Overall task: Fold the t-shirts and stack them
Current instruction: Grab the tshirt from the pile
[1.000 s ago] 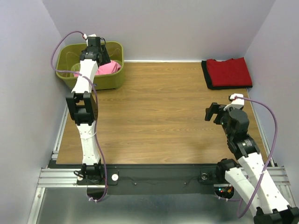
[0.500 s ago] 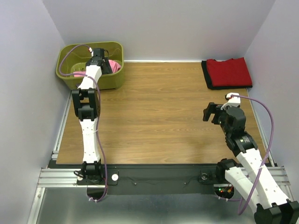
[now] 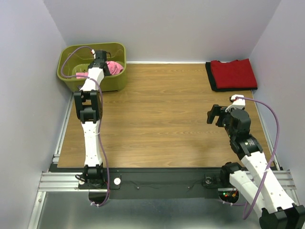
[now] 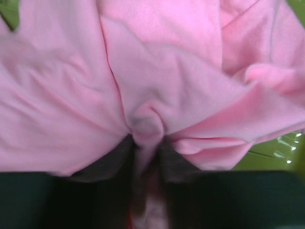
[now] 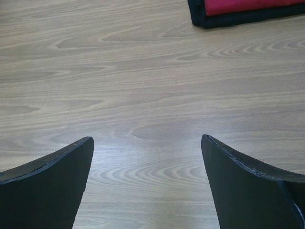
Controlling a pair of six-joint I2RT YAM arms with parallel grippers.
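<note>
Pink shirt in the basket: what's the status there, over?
Left end effector pinched shut on pink t-shirt, inside basket. Right end effector open, empty, over table. Red t-shirt folded, far right. Nothing blocking.

Wide bare brown wooden table top [image 3: 157,124] in middle: I have lots of room to pass there. Far-left corner blocked by olive-green plastic basket [image 3: 66,52] with tall sides. My left gripper [image 4: 145,145] sits deep inside it, pinching soft bright pink t-shirt [image 4: 157,81]. Tight spot, cloth all around. Far-right corner taken by folded red t-shirt [image 3: 233,71] on black t-shirt edge [image 3: 233,88], right by pale grey side wall [image 3: 281,57]. My right gripper [image 5: 147,157] spread wide over bare wood, nothing between fingers, stack well ahead.
</note>
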